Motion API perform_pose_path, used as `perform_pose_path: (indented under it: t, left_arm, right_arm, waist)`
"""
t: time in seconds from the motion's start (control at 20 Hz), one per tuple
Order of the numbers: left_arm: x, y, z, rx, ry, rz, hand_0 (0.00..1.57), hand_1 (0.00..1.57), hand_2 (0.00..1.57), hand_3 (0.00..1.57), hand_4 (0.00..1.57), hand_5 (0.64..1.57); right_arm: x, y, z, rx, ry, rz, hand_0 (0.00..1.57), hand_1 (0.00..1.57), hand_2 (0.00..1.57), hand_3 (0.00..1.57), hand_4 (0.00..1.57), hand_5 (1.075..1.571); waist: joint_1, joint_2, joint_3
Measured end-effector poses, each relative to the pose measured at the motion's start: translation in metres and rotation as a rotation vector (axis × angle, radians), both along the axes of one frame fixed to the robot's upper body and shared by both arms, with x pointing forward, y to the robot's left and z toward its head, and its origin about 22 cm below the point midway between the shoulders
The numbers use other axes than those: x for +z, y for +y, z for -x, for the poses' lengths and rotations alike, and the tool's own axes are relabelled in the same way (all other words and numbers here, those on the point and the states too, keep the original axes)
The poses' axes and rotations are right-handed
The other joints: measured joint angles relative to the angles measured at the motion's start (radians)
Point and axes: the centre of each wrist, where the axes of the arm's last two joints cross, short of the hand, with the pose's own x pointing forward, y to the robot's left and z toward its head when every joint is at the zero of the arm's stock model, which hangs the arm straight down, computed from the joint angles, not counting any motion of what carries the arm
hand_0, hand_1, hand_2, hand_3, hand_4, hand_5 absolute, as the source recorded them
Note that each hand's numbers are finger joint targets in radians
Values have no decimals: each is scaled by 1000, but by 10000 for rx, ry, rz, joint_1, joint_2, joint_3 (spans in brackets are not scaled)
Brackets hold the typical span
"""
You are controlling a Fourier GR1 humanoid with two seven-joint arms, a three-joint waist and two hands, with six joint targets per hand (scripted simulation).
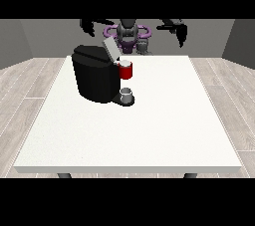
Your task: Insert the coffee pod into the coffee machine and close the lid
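Front view – coffee machine [94, 78]: ten o'clock of table [149, 135]; lid [110, 48] raised, so the slot is reachable.
Coffee pod [126, 63]: apparently seated at the brew head, above cup [127, 93].
Hand at view's left [88, 27], hand at view's right [178, 32]: raised at twelve o'clock, holding nothing – finger spread indiscernible.

**No readable markings**

I can read no text, label, brand, number or sign from my station. The black coffee machine [94, 78] shows plain dark faces with no lettering I can make out. Its raised grey lid [110, 50] is blank, and so is the red part [126, 72] at its front. The small grey cup [127, 94] under the spout carries no print. The white table [149, 130] bears no marks either.
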Motion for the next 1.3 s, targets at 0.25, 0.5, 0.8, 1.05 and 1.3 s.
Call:
perform_pose_path:
  t: [0.25,0.5,0.8,1.05,1.3]
  left_arm:
    - [12,8,5,215,-423,-213,0,0,0,0,0,1571]
    - [28,11,5,385,-670,-292,0,0,0,0,0,1571]
    - [26,19,14,662,-912,-192,0,0,0,0,0,1571]
    - [33,22,14,606,-1191,-326,0,0,0,0,0,1571]
    - [36,22,16,629,-1213,-455,0,0,0,0,0,1571]
  right_arm:
    - [4,3,-14,149,-74,-204,0,0,0,0,0,1571]
    - [9,10,-28,283,-58,-164,0,0,0,0,0,1571]
    - [10,18,-38,592,-86,135,0,0,0,0,0,1571]
    - [19,22,-50,685,-461,374,0,0,0,0,0,1571]
    - [20,23,-57,728,-594,485,0,0,0,0,0,1571]
  waist:
    - [-102,612,-2]
    - [-215,953,-1]
    - [-330,1221,-1]
    - [-269,1549,-20]
    - [-183,1604,-39]
